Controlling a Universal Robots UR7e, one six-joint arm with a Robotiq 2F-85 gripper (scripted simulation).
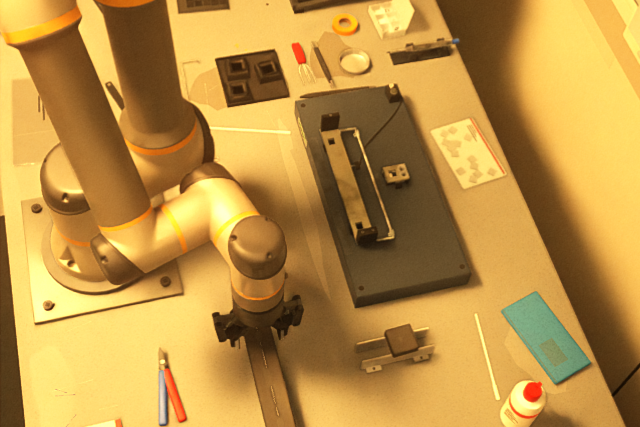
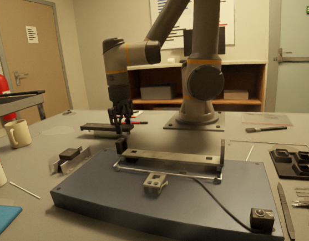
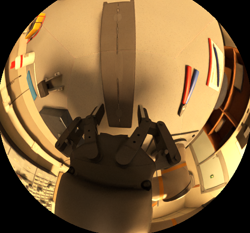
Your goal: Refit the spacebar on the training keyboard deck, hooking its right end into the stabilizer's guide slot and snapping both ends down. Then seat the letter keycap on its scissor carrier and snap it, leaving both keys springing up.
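Note:
Near the table's front edge, the long dark spacebar (image 1: 270, 383) (image 2: 104, 127) (image 3: 118, 62) rests on a low stand. My gripper (image 1: 257, 332) (image 2: 121, 120) (image 3: 120, 113) stands over its far end, open and holding nothing. The blue training deck (image 1: 380, 190) (image 2: 166, 186) lies in the middle of the table. It carries the spacebar's metal frame with the stabilizer wire (image 1: 373, 179) (image 2: 171, 166) and the small grey scissor carrier (image 1: 397, 174) (image 2: 154, 183). The dark letter keycap (image 1: 400, 339) (image 2: 69, 153) (image 3: 43, 88) sits on a small metal holder in front of the deck.
A black tray (image 1: 252, 76) (image 2: 294, 161) with square wells lies beyond the deck. Red and blue cutters (image 1: 169, 394) (image 3: 188, 85) lie beside the spacebar. A glue bottle (image 1: 522, 404), a teal pad (image 1: 545, 337) and a white stick (image 1: 487, 355) lie at the front corner. A mug (image 2: 18, 133) stands beyond.

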